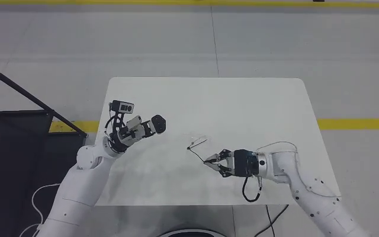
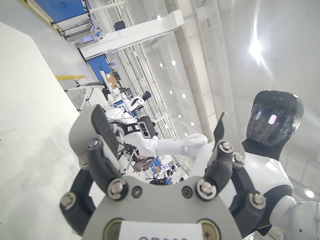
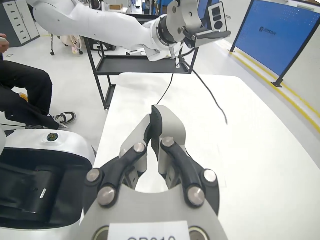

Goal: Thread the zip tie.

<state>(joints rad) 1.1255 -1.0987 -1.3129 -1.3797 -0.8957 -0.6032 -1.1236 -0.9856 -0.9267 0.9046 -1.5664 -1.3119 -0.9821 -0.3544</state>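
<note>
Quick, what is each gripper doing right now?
Left gripper: open, holding nothing.
Right gripper: shut on the zip tie.

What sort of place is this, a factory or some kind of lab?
Probably a robot test hall or workshop rather than a home: yellow floor lines, blue partition panels on stands, and what looks like another white robot farther back.
</note>
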